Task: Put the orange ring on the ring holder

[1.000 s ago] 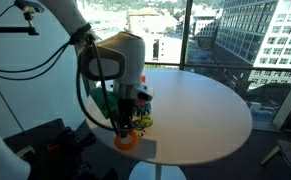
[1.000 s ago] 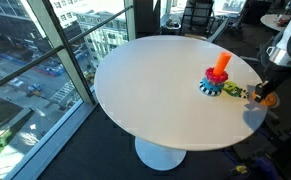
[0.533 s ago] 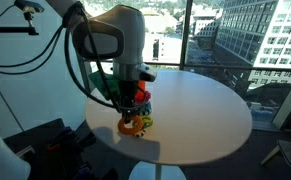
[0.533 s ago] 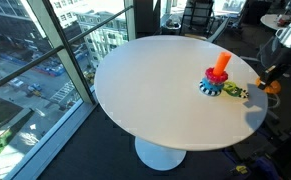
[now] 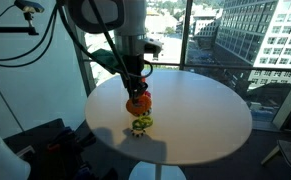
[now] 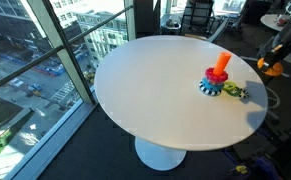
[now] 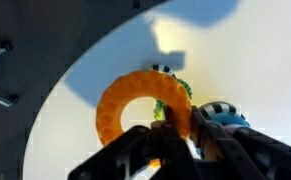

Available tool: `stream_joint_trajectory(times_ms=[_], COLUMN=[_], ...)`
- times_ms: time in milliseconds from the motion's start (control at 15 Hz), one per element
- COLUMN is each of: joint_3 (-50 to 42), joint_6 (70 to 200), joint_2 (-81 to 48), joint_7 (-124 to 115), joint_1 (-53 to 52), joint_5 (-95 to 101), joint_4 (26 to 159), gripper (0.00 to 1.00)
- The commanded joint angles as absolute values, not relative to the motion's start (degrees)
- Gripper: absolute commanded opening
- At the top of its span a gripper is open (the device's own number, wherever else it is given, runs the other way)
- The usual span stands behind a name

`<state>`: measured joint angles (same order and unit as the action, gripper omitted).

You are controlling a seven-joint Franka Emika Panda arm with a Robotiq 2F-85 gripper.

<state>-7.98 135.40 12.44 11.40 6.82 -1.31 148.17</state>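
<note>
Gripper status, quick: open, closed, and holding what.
The gripper is closed on the orange ring, pinching one side of it and holding it up, not yet on the ring holder.

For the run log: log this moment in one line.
gripper: shut on orange ring | ring: aloft | ring holder: orange ring not on yet

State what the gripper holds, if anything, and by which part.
The gripper holds the orange ring, pinching one side of its band; the rest of the loop sticks out free.
</note>
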Motion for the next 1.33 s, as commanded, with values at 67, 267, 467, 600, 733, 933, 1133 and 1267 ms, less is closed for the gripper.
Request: stream_joint_trajectory(times_ms=[67,267,467,600,733,933,1133,1267], joint_3=[-7.55,-7.02,-6.44,-6.13,-5.76,-4.97,-4.45,-4.04], joint_6=[131.41,129.49,128.21,128.06,128.68,129.60,129.80,130.11], joint_2=[14.47,14.73,14.24,13.84,13.38,12.63,12.60,13.28], joint_7=[11.98,12.05,12.59,13.16,13.61,13.37,13.16,11.94], joint_1=[5.36,4.00,2.30,1.09,-0.09,-1.26,-1.53,-1.15], joint_5=[-1.84,-2.33,-3.54,-5.27,-7.21,-8.92,-9.26,-8.07], joint_4=[144.40,141.90,139.41,138.26,137.58,136.81,136.54,137.99], gripper=[0.07,0.07,0.07,0.07,0.07,0.07,0.07,0.19])
